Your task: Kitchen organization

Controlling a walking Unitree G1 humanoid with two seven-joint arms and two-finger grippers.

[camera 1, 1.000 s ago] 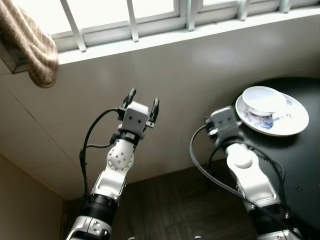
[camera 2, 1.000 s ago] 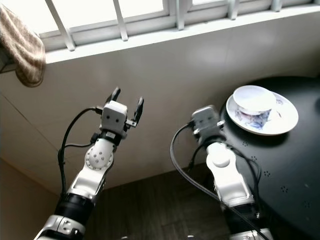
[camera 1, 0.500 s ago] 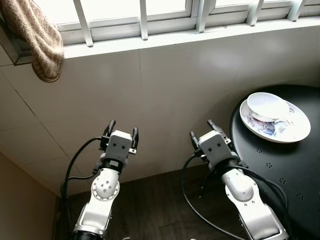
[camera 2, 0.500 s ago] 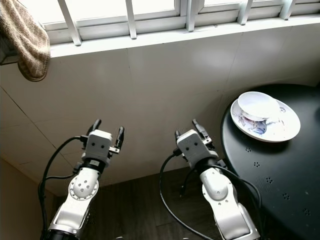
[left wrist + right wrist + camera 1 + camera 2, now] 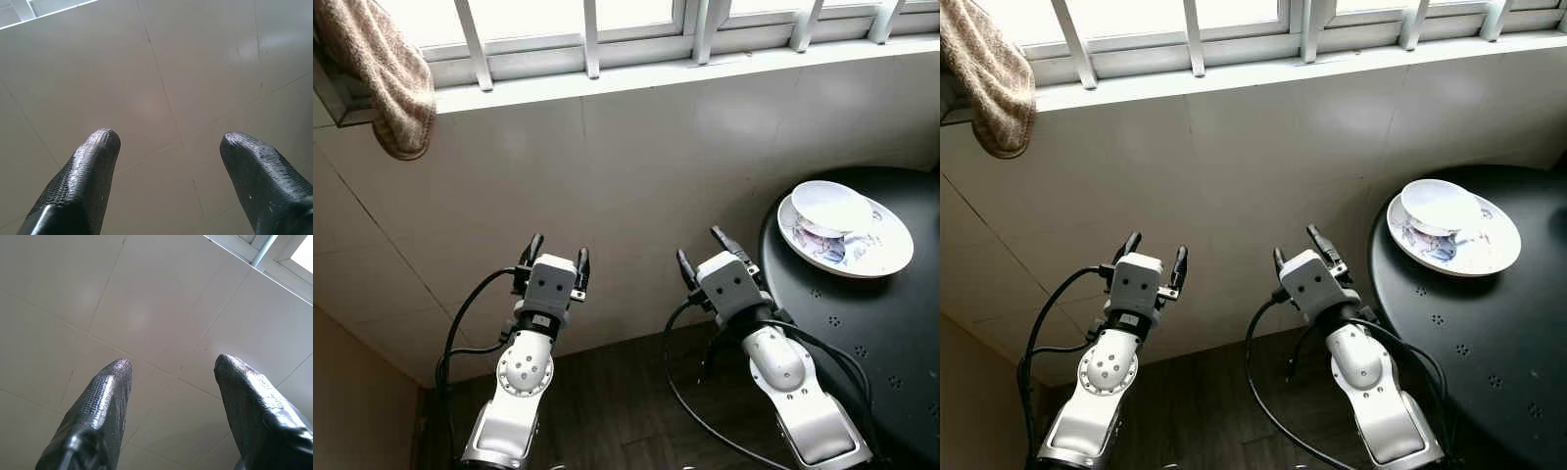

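Observation:
A white bowl (image 5: 830, 207) sits on a patterned white plate (image 5: 886, 251) on the round black table (image 5: 862, 343) at the right. My right gripper (image 5: 703, 249) is raised left of the table's edge, open, nothing between its fingers (image 5: 100, 396), facing the tiled wall. My left gripper (image 5: 558, 261) is held up further left, also open and empty, its fingertips (image 5: 100, 144) pointing at the same wall.
A cream tiled wall (image 5: 636, 157) rises ahead under a white barred window (image 5: 592, 39). A beige towel (image 5: 382, 78) hangs at the upper left. Dark wood floor (image 5: 636, 411) lies below the arms.
The view has steadied after shifting. My left gripper came down from a higher pose a second ago, and in the last half second barely moved.

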